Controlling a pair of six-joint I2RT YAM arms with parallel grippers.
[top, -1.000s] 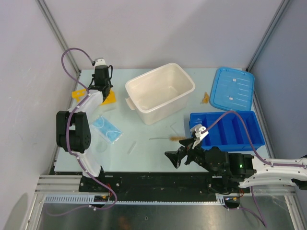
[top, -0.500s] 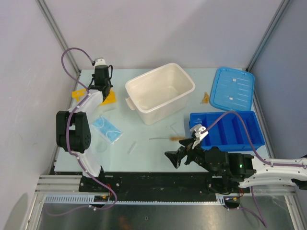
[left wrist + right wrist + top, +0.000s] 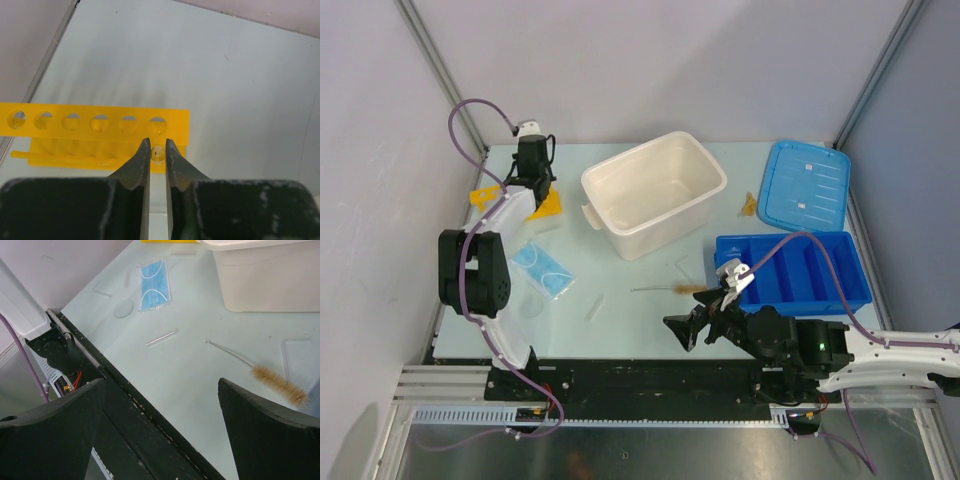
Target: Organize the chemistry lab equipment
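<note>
No shift since earlier. Wire brush [image 3: 675, 290] along 9–3 o'clock on desk [image 3: 620, 320], bristles toward 3; white tub [image 3: 655, 190] uncovered. Left gripper [image 3: 158, 150] jaws narrow at yellow rack [image 3: 95, 122], right gripper [image 3: 160, 390] jaws wide.

Beyond the wide-spread right pincer [image 3: 161, 386] lie a wire brush [image 3: 278, 381], a clear tube [image 3: 161, 337] and a blue mask [image 3: 154, 284].

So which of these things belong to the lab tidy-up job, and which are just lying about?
Job:
yellow tube rack
wire brush
clear tube
pale blue square piece
amber piece

Lying about:
white tub
blue lid
blue divided tray
</note>
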